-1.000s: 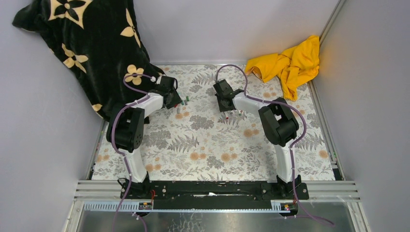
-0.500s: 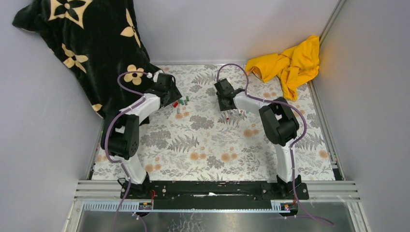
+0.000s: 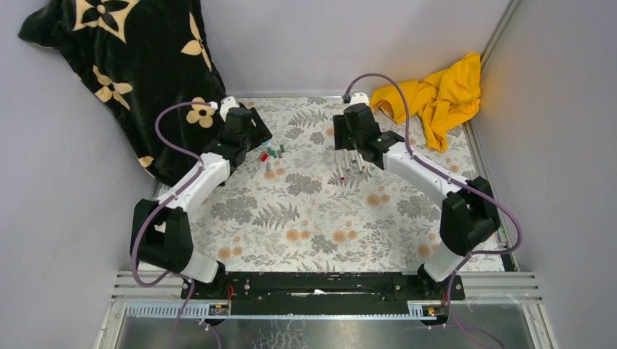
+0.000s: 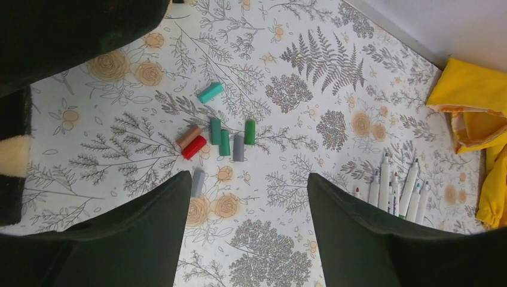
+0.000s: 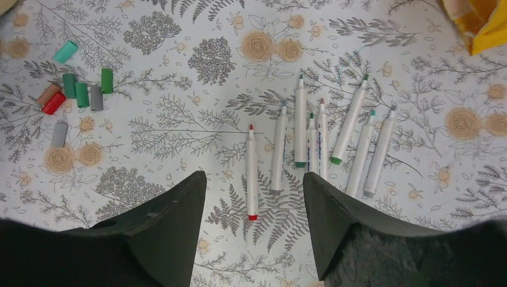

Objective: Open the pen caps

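Several loose pen caps [image 4: 225, 142] lie in a cluster on the floral mat: green, teal, grey, brown and one red [image 4: 194, 147]. They also show in the right wrist view as pen caps [image 5: 82, 94] and from above as pen caps [image 3: 273, 152]. Several white pens [image 5: 300, 122] lie side by side, uncapped, tips bare; from above the pens [image 3: 351, 164] sit under the right arm. My left gripper [image 4: 249, 179] hangs open above the mat, just beyond the caps. My right gripper [image 5: 254, 176] is open above the red-tipped pen [image 5: 251, 152], holding nothing.
A black blanket with cream flowers [image 3: 124, 65] is heaped at the back left, its edge close to my left gripper [image 3: 247, 131]. A yellow cloth [image 3: 436, 91] lies at the back right, beyond my right gripper [image 3: 356, 129]. Grey walls close in three sides.
Both grippers have opened wider and lifted off the mat, drawing toward the back. Both arms have stretched out, their elbows swinging outward and toward the near edge.
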Motion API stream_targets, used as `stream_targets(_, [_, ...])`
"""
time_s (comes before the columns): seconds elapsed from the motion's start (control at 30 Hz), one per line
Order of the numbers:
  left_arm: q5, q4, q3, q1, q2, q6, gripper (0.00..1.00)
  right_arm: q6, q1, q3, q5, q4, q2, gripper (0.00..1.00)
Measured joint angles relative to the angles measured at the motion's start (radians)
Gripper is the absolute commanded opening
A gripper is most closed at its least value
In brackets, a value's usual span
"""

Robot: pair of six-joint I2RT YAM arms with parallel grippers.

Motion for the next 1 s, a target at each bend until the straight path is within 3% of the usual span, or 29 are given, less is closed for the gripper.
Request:
stream_targets(0.1, [-0.022,0.035,-0.058,-0.005,-0.058,0.011,0.98,0.009,0.000,-0.030,0.024,0.007,-0.047,0.83])
stream_targets(0.17, [-0.037,0.066,-0.099,-0.006,-0.089,0.022,0.99,0.012,0.000,-0.066,0.046,0.008,-0.072,0.98])
stream_targets(0.2, [-0.048,0.086,-0.125,-0.009,-0.106,0.028,0.99,0.013,0.000,-0.092,0.062,0.005,-0.087,0.99])
stream_targets(0.63, [-0.160,0.296,-0.321,-0.040,-0.245,0.114,0.99,-0.007,0.000,-0.308,0.257,0.062,-0.269,1.00])
stream_targets(1.0, [-0.203,0.430,-0.389,-0.047,-0.257,0.180,0.99,-0.059,-0.040,-0.458,0.411,0.180,-0.372,0.99])
